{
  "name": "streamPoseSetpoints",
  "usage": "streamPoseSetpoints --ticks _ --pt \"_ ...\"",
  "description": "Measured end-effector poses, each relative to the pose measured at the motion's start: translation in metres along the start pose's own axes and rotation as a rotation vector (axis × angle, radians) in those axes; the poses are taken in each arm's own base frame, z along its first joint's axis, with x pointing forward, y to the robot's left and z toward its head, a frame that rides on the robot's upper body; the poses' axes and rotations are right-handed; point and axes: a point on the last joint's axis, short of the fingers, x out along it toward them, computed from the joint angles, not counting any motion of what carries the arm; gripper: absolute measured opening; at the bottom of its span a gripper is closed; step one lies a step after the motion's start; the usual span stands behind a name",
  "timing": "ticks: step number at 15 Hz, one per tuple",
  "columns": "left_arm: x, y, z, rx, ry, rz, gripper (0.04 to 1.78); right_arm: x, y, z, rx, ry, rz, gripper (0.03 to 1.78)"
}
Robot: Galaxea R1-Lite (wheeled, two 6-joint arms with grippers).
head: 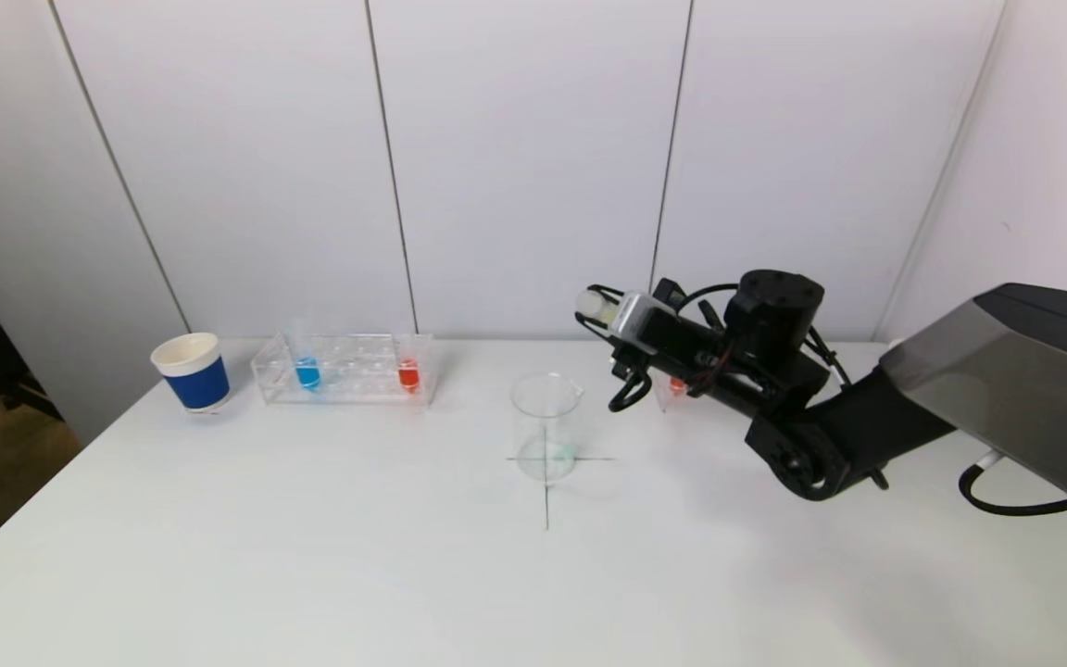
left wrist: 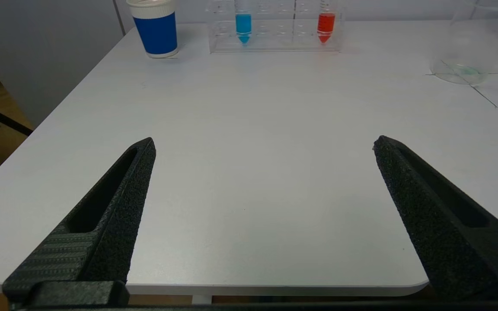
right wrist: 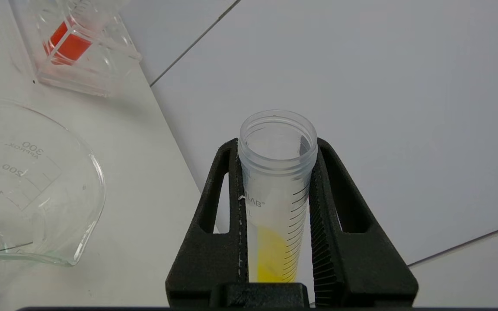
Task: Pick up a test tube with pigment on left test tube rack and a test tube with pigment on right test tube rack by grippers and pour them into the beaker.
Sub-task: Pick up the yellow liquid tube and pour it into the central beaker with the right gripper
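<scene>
Right gripper (right wrist: 277,203), jaws clenched on yellow-pigment test tube (right wrist: 277,190), raised just beside beaker (head: 546,426) on worktop (head: 311,537): pour pending, needing mouth tipped over rim; left gripper (left wrist: 264,144) parked, jaws released.

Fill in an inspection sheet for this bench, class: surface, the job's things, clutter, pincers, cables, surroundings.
Surface: white table with a thin cross marked under the beaker.
Job's things: the beaker holds a faint greenish trace; left rack holds a blue tube and a red tube; right rack holds red pigment.
Clutter: blue paper cup beside the left rack.
Pincers: right pincer grips a yellow-pigment tube tilted near the beaker; left pincer open above the table's near edge, holding nothing.
Cables: black cable by the right arm.
Surroundings: white panelled walls.
</scene>
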Motion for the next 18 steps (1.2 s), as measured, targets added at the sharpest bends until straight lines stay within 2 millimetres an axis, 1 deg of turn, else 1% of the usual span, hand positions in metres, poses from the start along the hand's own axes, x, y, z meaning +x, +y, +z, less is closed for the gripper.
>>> streamPoseSetpoints --ticks 5,13,18 --pt "0.0 0.0 0.0 0.0 0.0 0.0 1.76 0.0006 0.0001 -0.0005 -0.088 -0.039 0.031 0.47" --pt "0.0 0.0 0.0 0.0 0.0 0.0 1.76 0.0007 0.0032 -0.0031 -0.173 -0.029 0.068 0.47" --pt "0.0 0.0 0.0 0.0 0.0 0.0 1.76 0.0025 0.005 0.0018 -0.217 -0.034 0.082 0.47"
